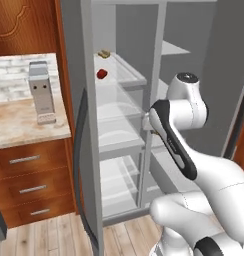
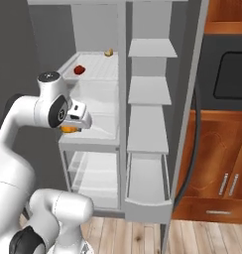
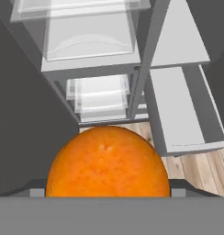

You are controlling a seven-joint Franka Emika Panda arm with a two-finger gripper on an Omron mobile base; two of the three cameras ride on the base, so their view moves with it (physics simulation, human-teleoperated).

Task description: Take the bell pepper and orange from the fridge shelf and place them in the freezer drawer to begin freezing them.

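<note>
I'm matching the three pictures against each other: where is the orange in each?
Left base view: hidden behind the arm.
Right base view: orange peeks out under the gripper, left of centre.
Hand view: orange large at bottom centre.
Shared landmark: freezer drawer.

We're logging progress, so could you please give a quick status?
Gripper shut on orange, clear of the fridge. Bell pepper on fridge shelf. Freezer drawer open, path clear.
</note>
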